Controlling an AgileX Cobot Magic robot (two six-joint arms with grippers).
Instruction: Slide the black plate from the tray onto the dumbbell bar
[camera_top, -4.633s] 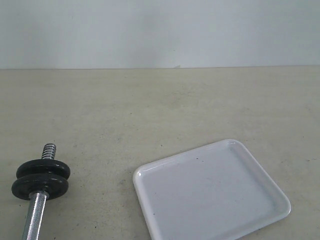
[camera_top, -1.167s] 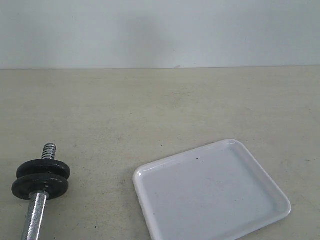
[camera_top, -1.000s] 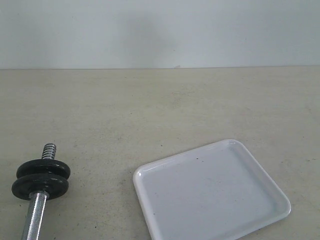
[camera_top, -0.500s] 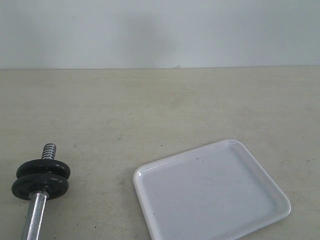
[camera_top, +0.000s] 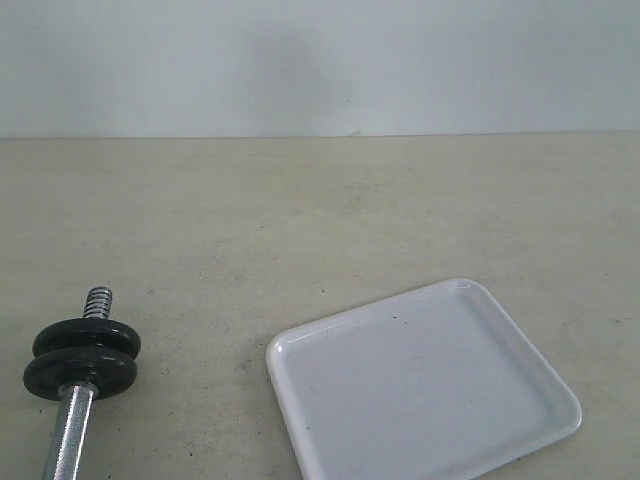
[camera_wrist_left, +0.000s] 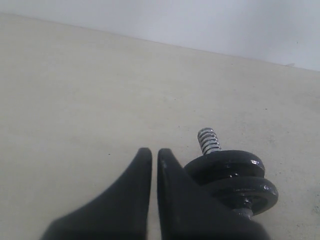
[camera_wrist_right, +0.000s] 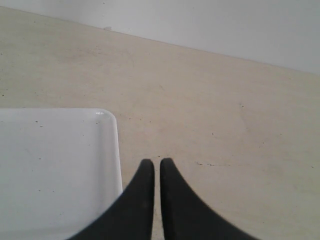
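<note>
Two glossy black plates sit stacked on the chrome dumbbell bar at 8 o'clock, just short of its threaded tip; which is the task's cannot be told, and the knurled shaft runs out of frame. The glossy, round-cornered white tray lies at 5 o'clock, its near edge cropped. The left gripper and right gripper, seen in wrist views only, have tapered black fingers nearly together, gripping nothing.

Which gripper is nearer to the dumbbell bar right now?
Left. The left gripper, shut, is held up and well back from the loaded, threaded end of the dumbbell bar. The right gripper, also shut, is over by the edge of the tray, with no bar in its view.
</note>
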